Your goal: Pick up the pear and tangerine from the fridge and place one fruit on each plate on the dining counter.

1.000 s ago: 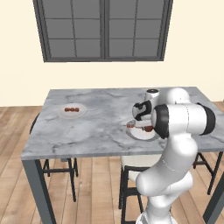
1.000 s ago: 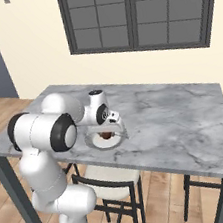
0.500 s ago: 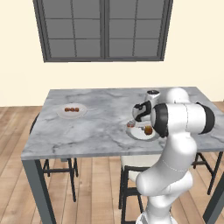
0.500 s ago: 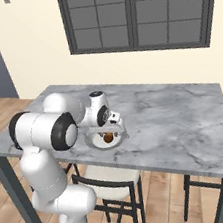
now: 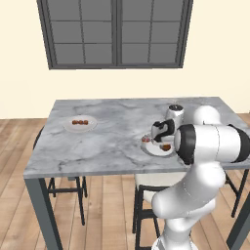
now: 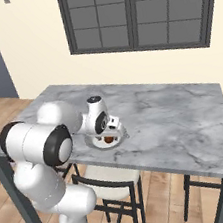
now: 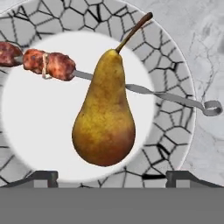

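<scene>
Gripper hangs just over the near plate on the counter, jaws spread wide, tips well clear of the pear on either side — nothing held. Pear lies on its side in the plate's white middle, yellow-brown with a reddish flush, stem pointing away from the gripper toward the cracked-pattern rim. It rests across a metal skewer with meat chunks on one end and a curled loop at the other. In the left base view the gripper sits low above that plate near the counter's near-right edge, and the pear shows as a small brown spot beside the arm. Right base view shows the same: hand over plate, pear under it, close to the near edge. Second plate sits well apart on the counter's left side, carrying a few small reddish-brown pieces — too small to tell what. A dark-framed window is on the far wall and dark chairs are tucked under the counter.
</scene>
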Controlling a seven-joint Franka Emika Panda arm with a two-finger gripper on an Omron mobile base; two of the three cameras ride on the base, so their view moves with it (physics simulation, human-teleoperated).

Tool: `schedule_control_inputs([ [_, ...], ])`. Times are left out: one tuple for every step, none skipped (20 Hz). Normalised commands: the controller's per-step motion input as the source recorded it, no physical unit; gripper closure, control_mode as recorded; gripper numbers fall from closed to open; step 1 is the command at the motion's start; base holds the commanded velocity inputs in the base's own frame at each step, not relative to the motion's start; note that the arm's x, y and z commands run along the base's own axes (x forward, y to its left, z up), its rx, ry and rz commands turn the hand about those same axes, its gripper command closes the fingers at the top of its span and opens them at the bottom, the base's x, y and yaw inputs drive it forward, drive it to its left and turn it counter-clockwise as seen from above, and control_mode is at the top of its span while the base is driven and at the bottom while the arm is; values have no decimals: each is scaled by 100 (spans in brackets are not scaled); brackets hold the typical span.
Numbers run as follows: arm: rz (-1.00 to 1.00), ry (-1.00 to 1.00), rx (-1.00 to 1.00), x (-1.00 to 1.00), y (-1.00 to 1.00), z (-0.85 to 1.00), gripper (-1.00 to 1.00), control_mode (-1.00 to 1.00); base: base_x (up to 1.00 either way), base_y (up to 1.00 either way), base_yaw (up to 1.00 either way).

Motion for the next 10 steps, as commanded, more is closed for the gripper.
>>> schedule_control_inputs([
  [0,-12,0,-39,0,56,-100,-100,0,0,0],
  [0,-9,0,-34,0,57,-100,-100,0,0,0],
  [0,-7,0,-30,0,70,-100,-100,0,0,0],
  [0,-6,0,-28,0,76,-100,-100,0,0,0],
  [0,-5,0,-26,0,87,-100,-100,0,0,0],
  [0,-8,0,-29,0,93,-100,-100,0,0,0],
  [0,-6,0,-31,0,91,-100,-100,0,0,0],
  [0,-5,0,-34,1,89,-100,-100,0,0,0],
  [0,-5,0,-41,5,85,-100,-100,0,0,0],
  [0,-6,0,-46,6,87,-100,-100,0,0,0],
])
